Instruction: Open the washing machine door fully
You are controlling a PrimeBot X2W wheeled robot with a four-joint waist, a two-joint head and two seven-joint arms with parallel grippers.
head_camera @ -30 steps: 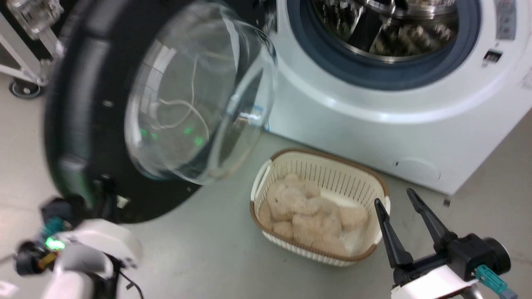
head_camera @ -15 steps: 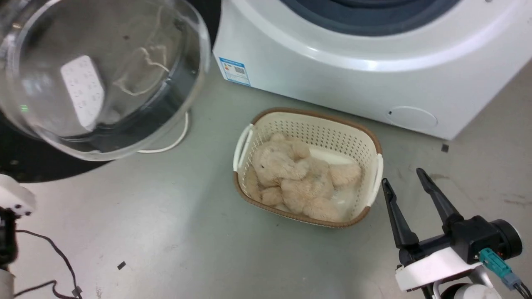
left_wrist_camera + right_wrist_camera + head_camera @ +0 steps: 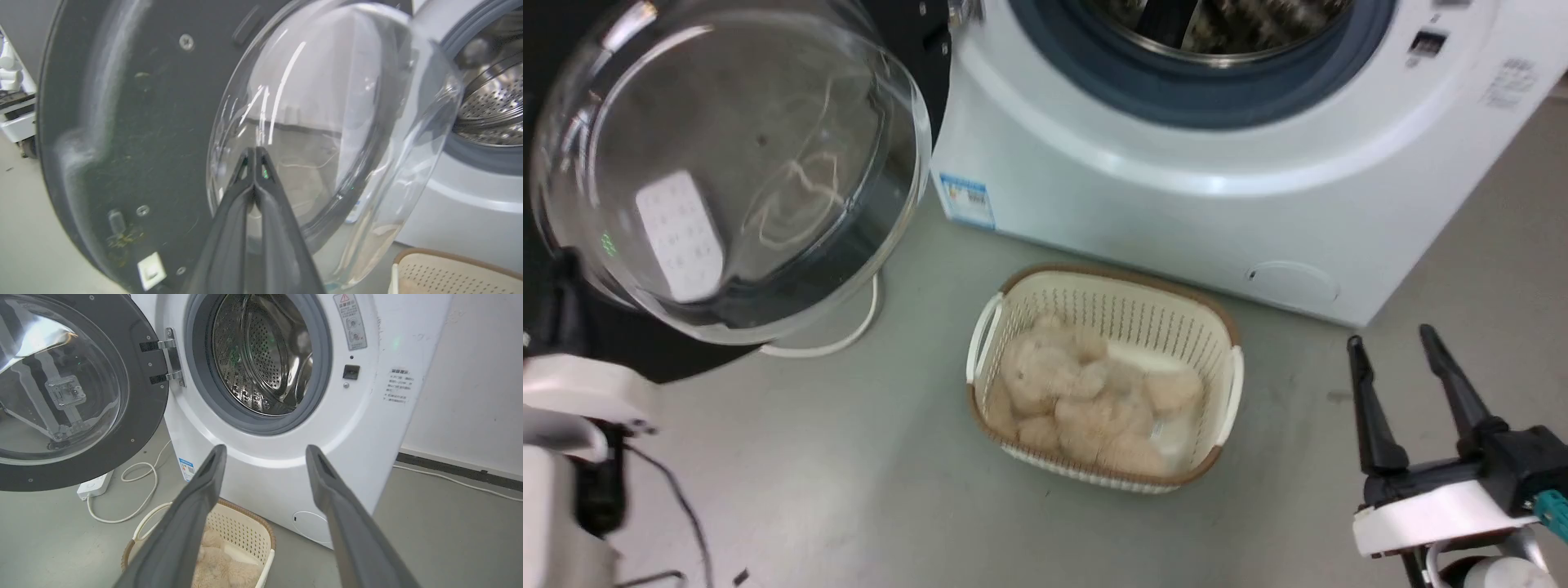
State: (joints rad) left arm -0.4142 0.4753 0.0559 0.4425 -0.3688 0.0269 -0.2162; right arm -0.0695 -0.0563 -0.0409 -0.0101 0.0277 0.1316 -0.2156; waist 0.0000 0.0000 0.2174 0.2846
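The washing machine door (image 3: 907, 49) is swung out to the left of the machine, its clear bowl window (image 3: 727, 163) bulging toward me. In the right wrist view the door (image 3: 143, 416) hangs on its metal hinge (image 3: 171, 355) beside the steel drum (image 3: 265, 355). My left gripper (image 3: 255, 153) is shut with nothing between its fingers. Its tips are in front of the window (image 3: 327, 122), on the door's (image 3: 122, 122) inner face; I cannot tell whether they touch. My right gripper (image 3: 1405, 347) stands open low at the right, clear of the door, and points at the machine's front (image 3: 265, 451).
A cream basket (image 3: 1225, 384) holding a beige plush toy (image 3: 1078, 392) sits on the floor in front of the white machine (image 3: 1176, 212). A white power strip (image 3: 96, 484) and cable (image 3: 833, 343) lie under the door. My pale left forearm (image 3: 580, 392) is at lower left.
The head camera has moved, so the whole picture has shifted. The door stands further out from the machine than a second ago. The right gripper stays open.
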